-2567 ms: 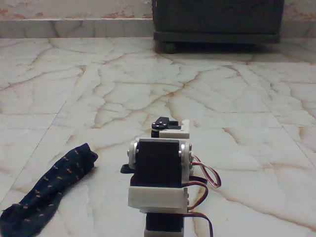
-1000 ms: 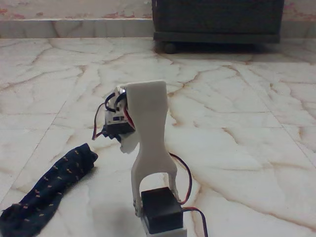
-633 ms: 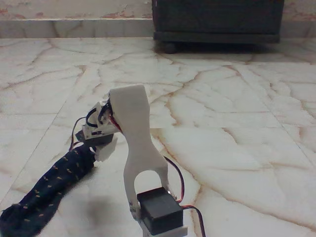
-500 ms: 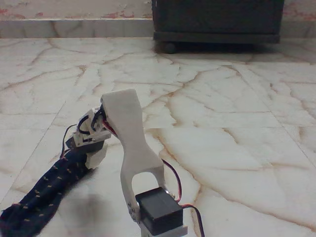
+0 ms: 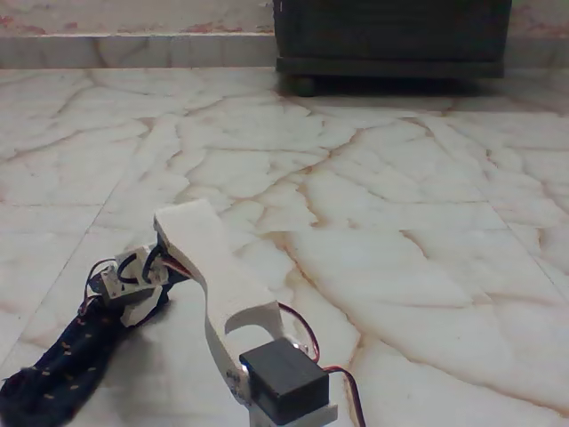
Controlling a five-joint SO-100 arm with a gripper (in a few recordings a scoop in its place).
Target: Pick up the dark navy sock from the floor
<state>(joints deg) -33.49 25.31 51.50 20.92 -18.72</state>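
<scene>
The dark navy sock [image 5: 60,363] with small orange flecks lies stretched on the floor [image 5: 400,178] at the lower left of the fixed view, running from the bottom-left corner up toward the right. My white arm leans down and to the left from its base at the bottom centre. My gripper [image 5: 132,307] is down at the sock's upper end and covers that end. I see the gripper from behind, so its jaws and any hold on the fabric are hidden.
A dark cabinet [image 5: 391,40] on small wheels stands at the back right against the wall. A low marble skirting [image 5: 133,49] runs along the back left. Bare marble stretches across the middle and right.
The arm unfolded from its tucked pose, swung left and dropped lower. The gripper went from above the floor down onto the sock's upper end. The sock lies almost as before.
</scene>
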